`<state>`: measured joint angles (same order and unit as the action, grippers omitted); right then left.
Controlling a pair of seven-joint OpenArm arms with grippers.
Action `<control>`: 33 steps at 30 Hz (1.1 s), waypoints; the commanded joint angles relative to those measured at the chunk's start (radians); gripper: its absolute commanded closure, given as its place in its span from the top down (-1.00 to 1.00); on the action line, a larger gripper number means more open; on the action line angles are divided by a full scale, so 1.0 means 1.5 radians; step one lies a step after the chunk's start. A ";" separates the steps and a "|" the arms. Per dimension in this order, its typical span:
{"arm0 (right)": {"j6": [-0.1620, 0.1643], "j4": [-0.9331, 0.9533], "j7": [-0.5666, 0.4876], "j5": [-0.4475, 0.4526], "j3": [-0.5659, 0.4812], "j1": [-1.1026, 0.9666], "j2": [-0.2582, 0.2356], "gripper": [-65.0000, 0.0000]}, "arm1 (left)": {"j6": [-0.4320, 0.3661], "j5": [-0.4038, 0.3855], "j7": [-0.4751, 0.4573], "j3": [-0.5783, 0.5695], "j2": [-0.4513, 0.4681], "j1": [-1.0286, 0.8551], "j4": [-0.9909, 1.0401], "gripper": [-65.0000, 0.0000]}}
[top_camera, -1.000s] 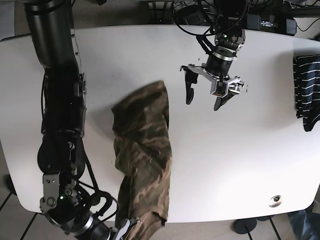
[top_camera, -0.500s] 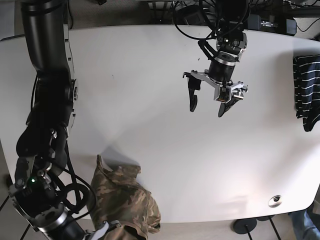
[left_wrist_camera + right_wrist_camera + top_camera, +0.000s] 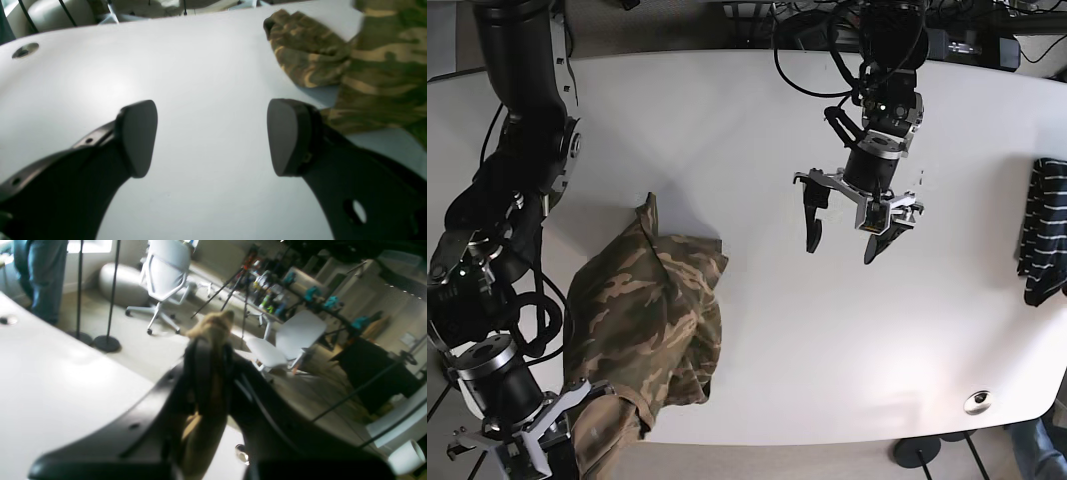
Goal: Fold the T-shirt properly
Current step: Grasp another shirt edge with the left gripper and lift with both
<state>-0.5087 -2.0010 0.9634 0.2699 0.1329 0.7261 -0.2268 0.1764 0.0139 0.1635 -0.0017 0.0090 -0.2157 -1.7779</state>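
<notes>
- White and rounded at its corners, the table fills the base view, with cables and dark equipment along its far edge and a small round grommet near its near right corner.
- Beyond the table, the right wrist view shows 2 white office chairs, tripods and dark stands on a grey-beige floor.
- The camouflage T-shirt lies bunched on the near left part of the table, and its lower end runs toward the near edge and up into the right gripper.
- That right gripper sits at the near left corner in the base view; the right wrist view shows its jaws pressed together on a tan fold of the T-shirt that pokes out past the tips.
- The left gripper hangs over the middle right of the table, well apart from the T-shirt, with its 2 dark fingers spread wide and nothing between them.
- In the left wrist view, bare white table shows between those pads, and the T-shirt lies beyond the right-hand one.
- A dark striped garment hangs over the table's right edge.
</notes>
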 commanded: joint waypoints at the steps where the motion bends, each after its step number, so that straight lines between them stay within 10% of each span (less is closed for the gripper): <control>1: 0.002 -0.008 -0.025 0.005 0.003 0.017 -0.005 -0.94 | 0.001 -0.004 -0.019 -0.027 0.002 0.027 0.028 0.47; 15: 0.002 -0.009 -0.027 0.005 0.000 0.022 -0.005 -0.94 | 0.002 -0.012 -0.024 -0.321 0.022 0.246 0.318 0.49; 27: 0.001 -0.010 -0.027 0.005 0.002 0.031 -0.002 -0.94 | 0.002 -0.007 -0.088 -0.333 -0.111 0.386 0.670 0.46; 28: 0.001 -0.010 -0.027 0.005 0.002 0.031 -0.004 -0.94 | 0.002 -0.008 -0.088 -0.333 -0.111 0.395 0.694 0.37; 31: 0.001 -0.010 -0.027 0.005 0.003 0.033 -0.007 -0.94 | 0.002 -0.010 -0.089 -0.326 -0.109 0.412 0.741 -0.91; 33: 0.001 -0.010 -0.027 0.005 0.012 0.031 -0.007 -0.94 | 0.002 -0.011 -0.088 -0.315 -0.079 0.412 0.727 -1.00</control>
<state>-0.5106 -2.0018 0.9550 0.2726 0.1474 0.7345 -0.2268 0.1936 -0.0170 -0.0418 -0.4702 -0.1184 0.3988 -0.6949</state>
